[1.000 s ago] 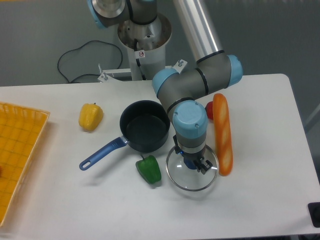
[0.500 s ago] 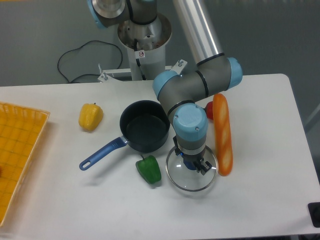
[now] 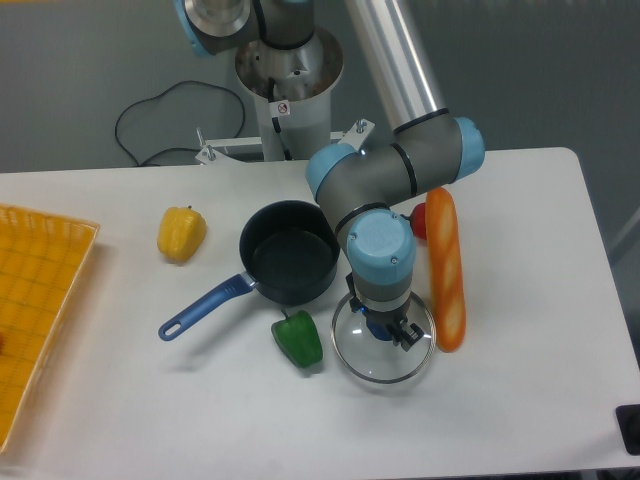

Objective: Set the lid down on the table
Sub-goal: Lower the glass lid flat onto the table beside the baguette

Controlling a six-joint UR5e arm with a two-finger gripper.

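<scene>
Gripper [image 3: 392, 330] poised over the lid's centre, apparently clamped on its knob, though the wrist hides the contact. Lid [image 3: 383, 352] low over the table [image 3: 520, 400], between green pepper [image 3: 298, 338] and baguette [image 3: 445, 268]. Glass: rigid, slippery, fragile; knob offers the only sound hold.

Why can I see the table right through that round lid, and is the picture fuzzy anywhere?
In the camera view the lid is clear glass, so the white table shows through; only its thin rim glints. Lighting is soft and shadows are faint. Everything looks sharp, though the gripper hides the lid's middle.
</scene>
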